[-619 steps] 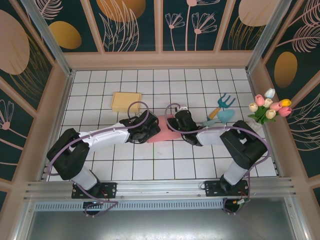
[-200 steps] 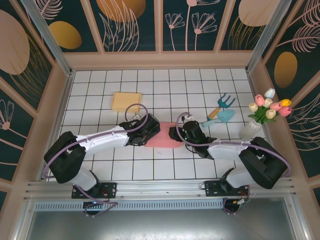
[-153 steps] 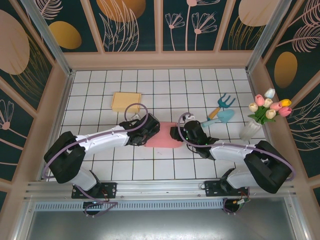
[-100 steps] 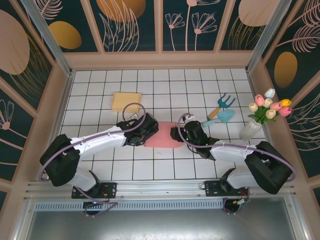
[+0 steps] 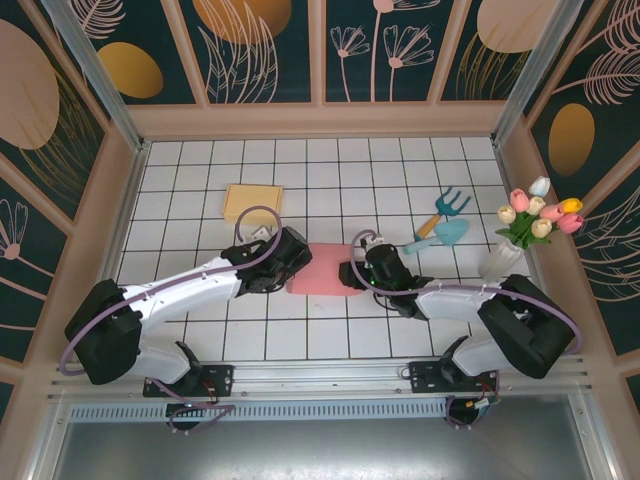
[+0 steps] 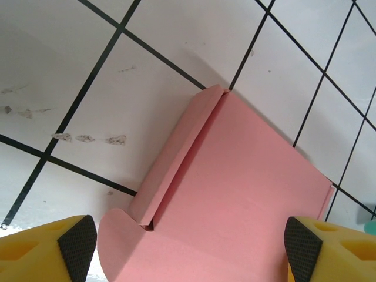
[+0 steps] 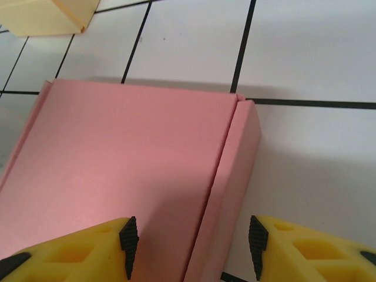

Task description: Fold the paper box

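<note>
A: Starting at the left, what is that yellow box (image 5: 252, 203) for?

B: Nothing right now, I'd say. It sits well apart toward the back of the tiled surface (image 5: 300, 335), out of the arms' way.

A: And the left gripper (image 6: 188, 247)?

B: Spread wide, holding nothing. Its fingers (image 6: 76, 244) stand either side of the near end of the pink paper box (image 6: 247, 200), above it rather than on it. That stance makes sense if it means to come down over the box or steady it.

A: Where is the box itself?

B: Lying flat in the middle of the surface, between the two grippers. The folded flap (image 6: 173, 161) is turned up along its crease, with a rounded tab (image 6: 117, 238) lying loose at the near corner.

A: So the fold is unfinished?

B: In my judgement, yes. The narrow sides stand up as low walls, but the tab still lies loose.

A: The right gripper (image 7: 191, 241)?

B: Partly spread, straddling a narrow flap (image 7: 232, 176) at the box's edge. One pad is over the main panel, the other just at the flap's outer side. The gap is wider than the flap, so I see no pinch. It looks placed to close on that flap.

A: Farther right?

B: Garden tools (image 5: 445, 215) and tulips (image 5: 535, 212), well apart from the work.
</note>
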Controlling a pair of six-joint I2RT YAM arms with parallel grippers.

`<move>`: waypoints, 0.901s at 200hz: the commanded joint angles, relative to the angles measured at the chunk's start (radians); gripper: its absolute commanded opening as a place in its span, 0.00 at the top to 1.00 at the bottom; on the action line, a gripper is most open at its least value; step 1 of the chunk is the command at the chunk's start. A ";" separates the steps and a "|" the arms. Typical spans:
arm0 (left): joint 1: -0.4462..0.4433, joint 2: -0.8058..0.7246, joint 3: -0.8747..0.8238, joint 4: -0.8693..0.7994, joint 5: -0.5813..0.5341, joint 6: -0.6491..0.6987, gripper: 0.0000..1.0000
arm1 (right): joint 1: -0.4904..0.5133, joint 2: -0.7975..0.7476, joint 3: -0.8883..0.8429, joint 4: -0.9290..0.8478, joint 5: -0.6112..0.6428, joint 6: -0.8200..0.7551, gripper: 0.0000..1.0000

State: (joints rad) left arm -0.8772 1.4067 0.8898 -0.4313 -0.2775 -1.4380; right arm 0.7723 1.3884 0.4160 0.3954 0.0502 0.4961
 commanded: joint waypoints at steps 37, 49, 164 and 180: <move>-0.005 0.034 -0.009 0.005 -0.002 -0.012 0.15 | 0.021 0.066 -0.004 0.098 -0.030 0.012 0.44; -0.006 0.048 -0.005 0.009 0.004 -0.008 0.15 | 0.028 0.076 -0.009 0.119 -0.063 0.023 0.44; -0.006 0.107 0.051 -0.044 -0.026 0.016 0.15 | 0.113 -0.083 -0.062 0.066 0.069 0.037 0.44; -0.006 0.105 0.052 -0.054 -0.023 0.017 0.15 | 0.113 -0.101 -0.069 0.050 0.085 0.028 0.44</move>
State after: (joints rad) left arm -0.8772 1.5036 0.9203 -0.4313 -0.2783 -1.4406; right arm 0.8791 1.3251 0.3714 0.4961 0.0616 0.5495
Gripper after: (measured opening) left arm 0.852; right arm 0.561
